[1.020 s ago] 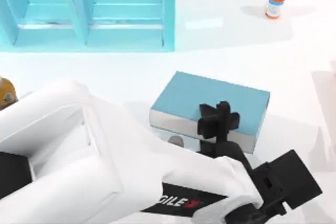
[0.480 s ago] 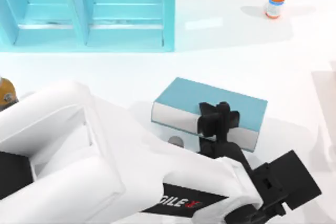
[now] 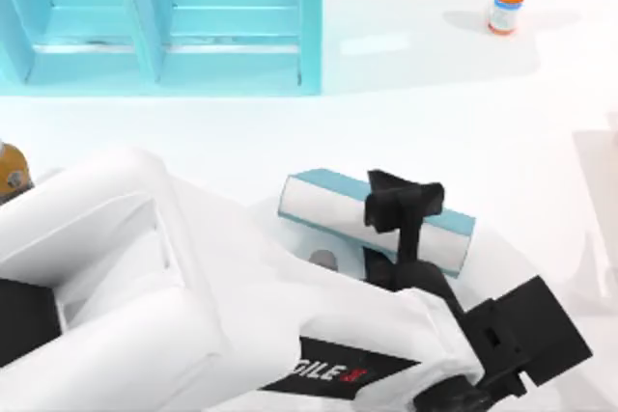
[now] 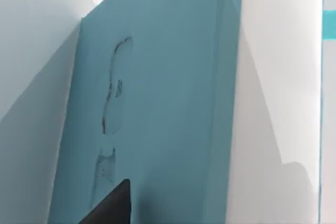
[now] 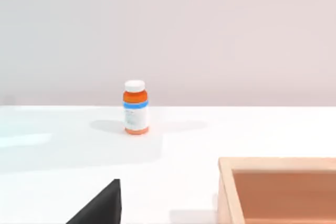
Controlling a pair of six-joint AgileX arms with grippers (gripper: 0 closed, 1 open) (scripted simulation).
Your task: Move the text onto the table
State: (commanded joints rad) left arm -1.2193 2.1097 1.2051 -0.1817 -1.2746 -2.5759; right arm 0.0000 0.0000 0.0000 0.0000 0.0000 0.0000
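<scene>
bottle (image 5: pixel 136 107): orange, white cap, upright on the table (image 5: pixel 220 129)
box (image 5: pixel 278 188): tan, open-topped, near corner, well apart from bottle

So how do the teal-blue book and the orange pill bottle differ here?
The thick teal-blue book is far larger than the small orange pill bottle with white cap. The book is tilted, with the left gripper shut on it; the bottle stands upright, untouched, far right. Both are over the glossy white table.
</scene>
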